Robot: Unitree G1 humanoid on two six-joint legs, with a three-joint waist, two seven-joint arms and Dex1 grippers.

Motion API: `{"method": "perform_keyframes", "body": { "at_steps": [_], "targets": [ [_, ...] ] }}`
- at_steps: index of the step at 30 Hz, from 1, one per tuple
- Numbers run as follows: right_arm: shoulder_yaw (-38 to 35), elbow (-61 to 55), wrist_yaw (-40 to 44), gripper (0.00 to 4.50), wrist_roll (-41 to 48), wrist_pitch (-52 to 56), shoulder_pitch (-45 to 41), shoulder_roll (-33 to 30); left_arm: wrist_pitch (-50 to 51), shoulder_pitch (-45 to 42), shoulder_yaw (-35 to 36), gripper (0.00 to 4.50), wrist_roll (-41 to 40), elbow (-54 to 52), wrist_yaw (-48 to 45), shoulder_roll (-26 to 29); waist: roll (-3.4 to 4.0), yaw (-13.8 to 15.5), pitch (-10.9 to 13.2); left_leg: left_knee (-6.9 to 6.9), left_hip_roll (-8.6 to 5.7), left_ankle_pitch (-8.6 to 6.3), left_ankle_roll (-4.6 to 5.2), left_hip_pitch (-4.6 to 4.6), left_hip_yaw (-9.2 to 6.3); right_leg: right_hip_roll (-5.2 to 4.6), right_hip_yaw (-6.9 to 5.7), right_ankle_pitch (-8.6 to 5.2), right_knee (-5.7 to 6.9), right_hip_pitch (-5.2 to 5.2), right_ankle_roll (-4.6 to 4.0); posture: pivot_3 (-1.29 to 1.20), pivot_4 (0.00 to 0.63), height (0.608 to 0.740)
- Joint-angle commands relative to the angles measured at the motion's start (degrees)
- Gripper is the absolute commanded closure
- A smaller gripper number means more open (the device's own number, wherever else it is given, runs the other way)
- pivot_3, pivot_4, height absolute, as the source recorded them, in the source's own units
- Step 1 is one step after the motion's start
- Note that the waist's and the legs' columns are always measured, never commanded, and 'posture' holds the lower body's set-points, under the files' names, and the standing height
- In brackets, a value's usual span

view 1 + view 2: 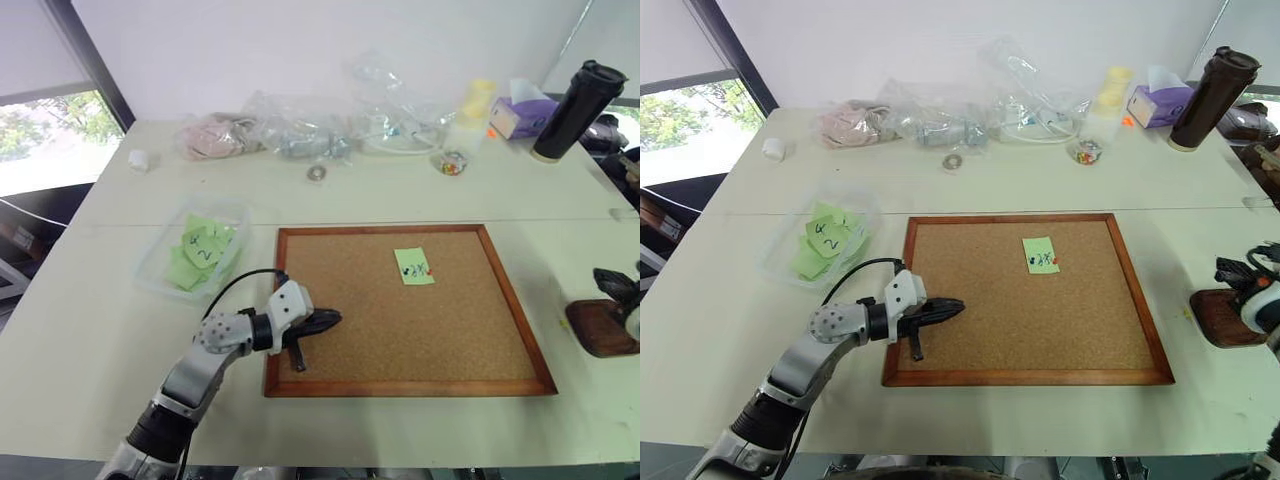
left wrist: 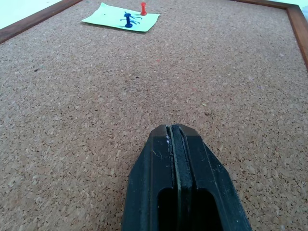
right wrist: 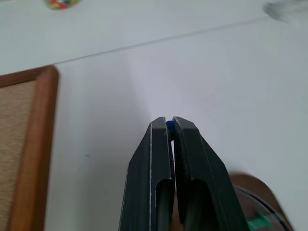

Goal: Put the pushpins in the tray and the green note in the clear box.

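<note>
Presently: green note (image 1: 414, 266) pinned on the corkboard (image 1: 400, 370), upper centre of frame, with a blue pushpin (image 2: 128, 21) and a red pushpin (image 2: 143, 8) in it. Clear box (image 1: 160, 262) at left, holding other green notes. Tray (image 1: 598, 330) at the right edge. Left gripper (image 2: 174, 132) — fingers pressed together, empty — over the corkboard's lower left. Right gripper (image 3: 170, 126) above the tray, pinching a small blue item.

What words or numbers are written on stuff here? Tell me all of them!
"2": handwritten on a green note in the clear box.
A second handwritten mark on another note in that box: too small to read for sure.
Green note pinned on the corkboard: only dark scribbles, no readable word.
Purple tissue box, black tumbler, white bottle: no readable text.
</note>
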Motion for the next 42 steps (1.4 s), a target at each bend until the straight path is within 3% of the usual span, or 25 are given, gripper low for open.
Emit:
{"method": "perform_keyframes", "body": {
  "at_steps": [1, 12, 15, 17, 19, 22, 42],
  "targets": [
    [-5.02, -4.53, 0.66, 4.48, 3.16, 1.83, 3.7, -0.84, 1.41, 1.92, -3.71, 4.5, 0.35, -0.37, -0.81, -0.6, 0.03, 0.06, -0.02, 0.0, 0.0, -0.01, 0.01, 0.0, 0.0, 0.0, 0.0, 0.0, -0.02, 0.01, 0.0, 0.0, 0.15, 0.73],
    [-4.77, -6.48, 1.53, 4.48, 6.92, 3.3, 12.22, 1.25, 0.95, 1.26, -4.12, 4.5, 0.58, 1.21, -1.51, -1.2, 0.01, 0.05, 0.0, 0.0, 0.0, -0.07, 0.13, 0.13, 0.0, 0.0, 0.0, 0.0, -0.23, 0.27, 0.0, 0.0, 0.15, 0.73],
    [-3.63, -5.65, 1.54, 3.5, 6.92, 2.71, 12.56, 1.31, 0.52, 1.33, -4.04, 4.5, 0.98, 1.74, -1.47, -1.01, 0.04, 0.01, -0.02, 0.0, 0.0, -0.08, 0.14, 0.2, 0.0, 0.0, -0.01, 0.0, -0.26, 0.34, 0.01, 0.0, 0.15, 0.73],
    [-3.04, -4.97, 1.49, 2.56, 6.62, 2.05, 12.48, 1.28, 0.36, 1.49, -3.88, 4.5, 1.16, 1.86, -1.31, -0.94, 0.07, 0.03, -0.04, 0.0, 0.0, -0.08, 0.14, 0.22, 0.0, 0.0, -0.01, 0.0, -0.27, 0.37, 0.01, 0.0, 0.15, 0.73],
    [-2.6, -4.16, 1.24, 1.34, 6.17, 1.39, 12.2, 1.12, 0.3, 1.94, -3.63, 4.5, 1.17, 1.72, -1.22, -0.72, 0.09, 0.02, -0.05, 0.0, 0.0, -0.09, 0.15, 0.23, 0.0, 0.0, -0.01, 0.0, -0.27, 0.38, 0.01, 0.0, 0.15, 0.73],
    [-2.5, -3.27, 1.24, 0.03, 6.15, 0.62, 11.75, 0.38, 0.36, 2.79, -3.19, 4.5, 1.07, 1.02, -1.0, -0.3, 0.1, -0.03, -0.06, 0.0, 0.0, -0.09, 0.15, 0.24, 0.0, 0.0, 0.0, 0.0, -0.27, 0.38, 0.01, 0.0, 0.15, 0.73],
    [-2.64, 5.11, 0.22, 0.03, 3.27, -6.88, 12.79, -0.66, 2.25, 1.25, -3.1, 4.5, 0.79, -0.3, -0.78, -0.96, 0.13, -0.01, -0.08, 0.0, 0.01, -0.11, 0.19, 0.23, 0.0, 0.01, -0.01, -0.01, -0.28, 0.37, 0.01, 0.0, 0.15, 0.73]
  ]
}}
